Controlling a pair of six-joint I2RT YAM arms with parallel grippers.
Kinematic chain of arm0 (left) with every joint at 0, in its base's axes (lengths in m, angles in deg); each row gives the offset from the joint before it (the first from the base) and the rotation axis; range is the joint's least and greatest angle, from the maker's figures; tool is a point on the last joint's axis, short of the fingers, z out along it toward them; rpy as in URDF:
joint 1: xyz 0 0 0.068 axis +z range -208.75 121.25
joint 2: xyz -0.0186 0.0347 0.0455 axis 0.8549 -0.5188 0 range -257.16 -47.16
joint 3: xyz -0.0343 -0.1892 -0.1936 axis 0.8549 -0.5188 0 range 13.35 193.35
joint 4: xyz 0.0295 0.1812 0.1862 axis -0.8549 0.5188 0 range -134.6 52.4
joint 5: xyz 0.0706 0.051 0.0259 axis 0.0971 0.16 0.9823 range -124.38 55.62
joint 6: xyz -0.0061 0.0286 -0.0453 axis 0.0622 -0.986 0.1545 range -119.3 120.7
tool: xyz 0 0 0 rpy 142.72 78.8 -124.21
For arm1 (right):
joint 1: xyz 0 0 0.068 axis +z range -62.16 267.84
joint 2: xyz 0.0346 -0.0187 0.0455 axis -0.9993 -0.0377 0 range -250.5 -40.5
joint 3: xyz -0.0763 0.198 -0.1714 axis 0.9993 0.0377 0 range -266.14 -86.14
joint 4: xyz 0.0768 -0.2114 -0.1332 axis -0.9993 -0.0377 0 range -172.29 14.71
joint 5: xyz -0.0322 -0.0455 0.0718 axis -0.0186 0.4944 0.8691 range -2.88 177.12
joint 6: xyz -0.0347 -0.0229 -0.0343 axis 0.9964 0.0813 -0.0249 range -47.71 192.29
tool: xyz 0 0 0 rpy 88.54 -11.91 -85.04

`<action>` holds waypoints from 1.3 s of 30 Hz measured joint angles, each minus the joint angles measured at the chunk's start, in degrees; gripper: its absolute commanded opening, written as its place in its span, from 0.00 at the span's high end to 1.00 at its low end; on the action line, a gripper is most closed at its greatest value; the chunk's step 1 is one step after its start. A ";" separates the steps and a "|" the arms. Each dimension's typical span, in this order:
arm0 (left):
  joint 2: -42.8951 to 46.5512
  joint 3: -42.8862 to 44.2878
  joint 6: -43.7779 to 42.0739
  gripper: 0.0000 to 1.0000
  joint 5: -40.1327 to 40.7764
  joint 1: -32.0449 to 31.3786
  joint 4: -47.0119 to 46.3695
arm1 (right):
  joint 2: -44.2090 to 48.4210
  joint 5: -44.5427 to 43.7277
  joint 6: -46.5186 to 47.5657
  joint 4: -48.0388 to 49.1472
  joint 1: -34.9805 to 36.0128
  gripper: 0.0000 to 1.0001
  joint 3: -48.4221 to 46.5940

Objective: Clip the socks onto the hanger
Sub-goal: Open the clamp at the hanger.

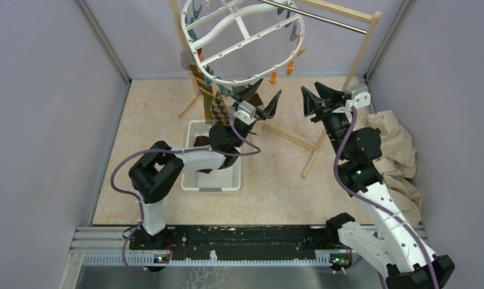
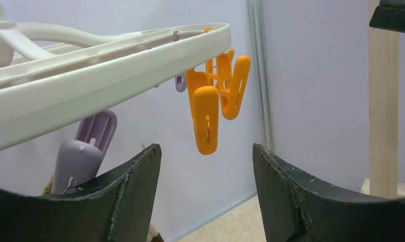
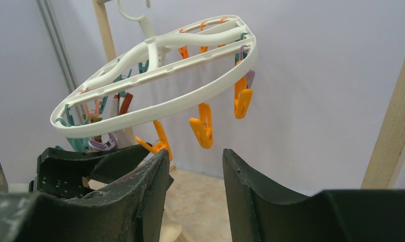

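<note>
Brightness: you have even, soft light in all three views.
Shadows: faint and diffuse on the floor.
Sheen: mild on the hanger rim.
Focus: your left wrist view softens that near rim; the orange pegs read sharp.
Edges: the walls splay outward in your top view.

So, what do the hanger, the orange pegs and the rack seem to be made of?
Hanger: looks like moulded plastic, off-white and smooth, with a slight sheen and ridges along the rim.
Orange peg: probably plastic too, with even colour, a matte surface and rounded edges.
Rack post: pale bare wood with a faint grain.
Its bar: seems to be metal, grey and shiny.
</note>
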 measured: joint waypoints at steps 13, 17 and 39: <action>-3.52 6.23 -0.98 0.31 0.02 0.00 -0.13 | 0.02 0.39 0.02 -0.07 -0.09 0.57 0.00; -4.72 7.78 -0.63 0.38 -0.22 0.00 -0.04 | 0.20 0.42 0.04 -0.22 -0.11 0.57 0.00; -7.78 11.87 2.03 0.57 -1.27 -0.26 1.77 | 1.51 0.44 0.07 -1.11 -0.37 0.59 0.00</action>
